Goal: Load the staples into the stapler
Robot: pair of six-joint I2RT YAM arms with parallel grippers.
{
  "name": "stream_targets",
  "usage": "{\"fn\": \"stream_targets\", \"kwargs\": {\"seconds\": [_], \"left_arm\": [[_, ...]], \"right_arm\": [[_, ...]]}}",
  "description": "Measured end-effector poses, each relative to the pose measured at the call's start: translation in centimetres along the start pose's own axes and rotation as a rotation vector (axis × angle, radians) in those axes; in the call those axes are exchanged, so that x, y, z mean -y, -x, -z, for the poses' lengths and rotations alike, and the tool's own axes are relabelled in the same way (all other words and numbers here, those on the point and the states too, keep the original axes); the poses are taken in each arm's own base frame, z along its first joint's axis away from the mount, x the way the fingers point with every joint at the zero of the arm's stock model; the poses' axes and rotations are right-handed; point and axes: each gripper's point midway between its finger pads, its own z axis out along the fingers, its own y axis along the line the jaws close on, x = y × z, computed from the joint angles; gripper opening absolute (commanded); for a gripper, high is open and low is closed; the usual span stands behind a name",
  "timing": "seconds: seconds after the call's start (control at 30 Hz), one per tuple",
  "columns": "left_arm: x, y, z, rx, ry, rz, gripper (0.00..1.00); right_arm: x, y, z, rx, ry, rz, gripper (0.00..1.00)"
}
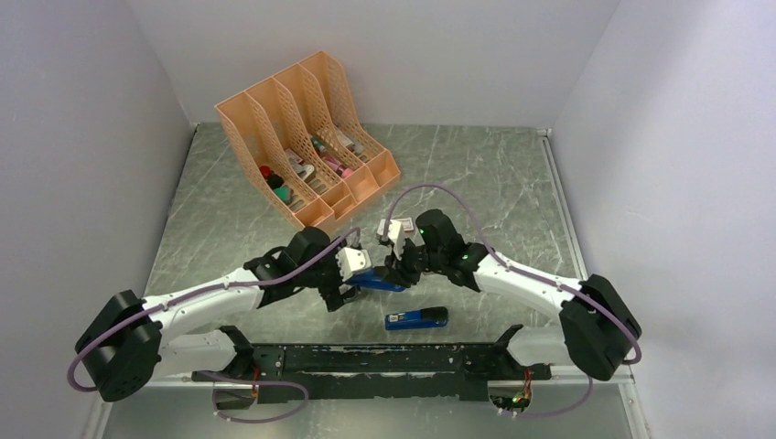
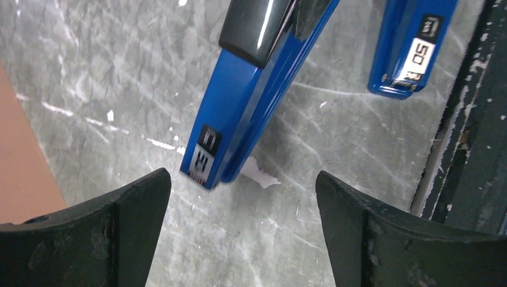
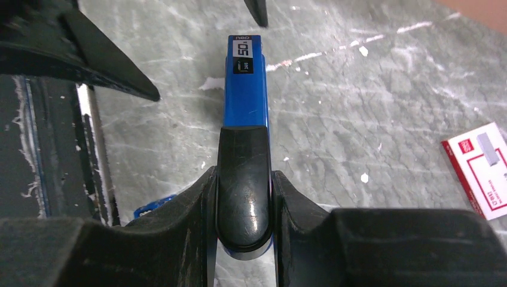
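Observation:
A blue stapler (image 3: 242, 101) with a black top lies lengthways between the two arms, just above the grey marbled table (image 1: 476, 183). My right gripper (image 3: 243, 174) is shut on its black rear end, one finger on each side. The stapler's labelled front tip (image 2: 206, 158) points at my left gripper (image 2: 242, 179), which is open just short of the tip and holds nothing. In the top view the stapler (image 1: 375, 281) sits between the left gripper (image 1: 348, 291) and the right gripper (image 1: 400, 271). The staples are in a small white-and-red box on the table.
A second blue stapler (image 1: 416, 319) lies on the table near the black front rail (image 1: 384, 358). The small white-and-red box (image 3: 478, 167) lies flat just behind my right gripper. An orange file organiser (image 1: 307, 151) holding small items stands at the back left.

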Motion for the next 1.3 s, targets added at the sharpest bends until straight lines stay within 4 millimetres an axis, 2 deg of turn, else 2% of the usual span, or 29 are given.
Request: {"fn": "stream_targets", "kwargs": {"seconds": [0.13,0.27,0.33,0.4,0.53,0.63,0.7,0.73,0.9,1.03,1.13,1.3], "left_arm": [[0.7,0.7,-0.3,0.034,-0.051,-0.025,0.81],[1.1,1.1,-0.4,0.058,-0.086,-0.038,0.54],[1.2,1.2,-0.4,0.065,-0.095,-0.044,0.44],[1.2,1.3,-0.4,0.070,-0.100,-0.045,0.37],[1.4,1.5,-0.1,0.078,-0.111,-0.053,0.28],[1.4,1.6,0.2,0.085,-0.109,-0.054,0.08],[1.5,1.8,0.4,0.093,-0.108,-0.054,0.07],[1.5,1.9,0.5,0.098,-0.107,-0.054,0.07],[1.6,2.2,1.1,0.121,-0.094,-0.028,0.07],[1.3,2.6,1.2,0.149,-0.059,0.030,0.07],[0.7,3.0,1.3,0.171,-0.017,0.078,0.07],[-0.5,2.9,1.3,0.165,0.062,0.141,0.07]], "right_arm": [[-0.9,1.3,0.7,0.053,0.032,0.021,0.00],[-1.8,2.2,1.2,0.088,0.072,0.032,0.00],[-2.2,2.5,1.4,0.099,0.087,0.034,0.00],[-2.5,2.7,1.6,0.107,0.101,0.036,0.00],[-2.8,2.8,1.7,0.114,0.114,0.042,0.00],[-2.9,3.0,1.9,0.119,0.118,0.044,0.00],[-2.9,3.2,2.0,0.126,0.118,0.045,0.00],[-2.9,3.3,2.0,0.130,0.118,0.045,0.03],[-2.9,3.9,2.2,0.150,0.106,0.023,0.40],[-2.0,4.6,2.3,0.189,0.045,-0.013,0.62],[-0.9,5.2,3.0,0.253,-0.053,-0.064,0.70],[1.3,6.7,4.8,0.396,-0.232,-0.237,0.74]]}}
